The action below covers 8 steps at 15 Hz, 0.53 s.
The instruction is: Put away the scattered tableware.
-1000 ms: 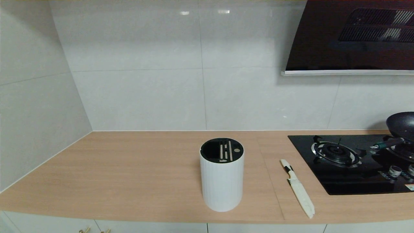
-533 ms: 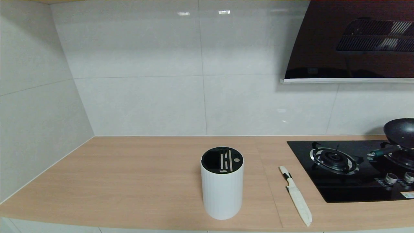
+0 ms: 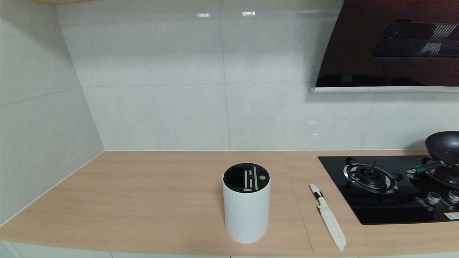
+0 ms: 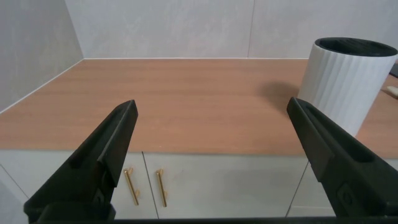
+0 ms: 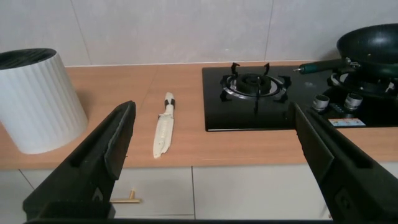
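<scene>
A white knife [image 3: 328,216] with a black band on its handle lies flat on the wooden counter [image 3: 150,193], to the right of a white ribbed cylindrical holder [image 3: 246,208] with a black slotted top. The right wrist view has the knife [image 5: 164,124] and the holder [image 5: 37,102] ahead of my right gripper [image 5: 211,155], which is open and held off the counter's front edge. My left gripper [image 4: 211,155] is open too, in front of the counter, with the holder [image 4: 345,84] beyond it.
A black gas hob [image 3: 387,186] sits at the right with a dark pan [image 3: 444,145] on its far burner. A range hood [image 3: 391,46] hangs above it. White cabinet doors with gold handles [image 4: 144,186] are below the counter. Tiled walls close the back and left.
The head view tilted up between one second and half a second ago, shifting everything down in the picture. Since then nothing has moved.
</scene>
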{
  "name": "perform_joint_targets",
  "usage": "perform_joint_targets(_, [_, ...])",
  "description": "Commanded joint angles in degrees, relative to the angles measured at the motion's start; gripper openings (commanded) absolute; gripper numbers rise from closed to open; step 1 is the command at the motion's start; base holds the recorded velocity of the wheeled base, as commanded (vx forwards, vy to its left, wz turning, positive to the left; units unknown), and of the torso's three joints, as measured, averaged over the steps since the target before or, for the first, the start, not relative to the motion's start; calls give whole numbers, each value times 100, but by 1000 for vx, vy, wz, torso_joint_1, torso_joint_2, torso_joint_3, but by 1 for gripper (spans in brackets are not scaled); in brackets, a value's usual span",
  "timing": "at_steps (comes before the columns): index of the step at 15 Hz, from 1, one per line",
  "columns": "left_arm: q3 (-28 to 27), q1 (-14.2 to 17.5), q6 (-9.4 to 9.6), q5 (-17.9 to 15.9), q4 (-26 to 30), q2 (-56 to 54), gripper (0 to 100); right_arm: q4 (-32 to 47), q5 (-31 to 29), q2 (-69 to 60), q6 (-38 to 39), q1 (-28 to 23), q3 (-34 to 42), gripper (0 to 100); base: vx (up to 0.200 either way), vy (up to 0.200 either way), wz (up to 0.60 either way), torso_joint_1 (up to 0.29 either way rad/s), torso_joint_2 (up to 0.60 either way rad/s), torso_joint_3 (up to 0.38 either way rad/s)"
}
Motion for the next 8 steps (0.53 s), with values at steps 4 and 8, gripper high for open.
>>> perform_joint_targets(4, [0,1,0,1,0,0,100,-114,6,9,-193,0,-167,100,0,0,0,0,0,0])
perform_joint_targets(8, [0,1,0,1,0,0,100,-35,348,1248,-70,79,-1397,100,0,0,0,0,0,0])
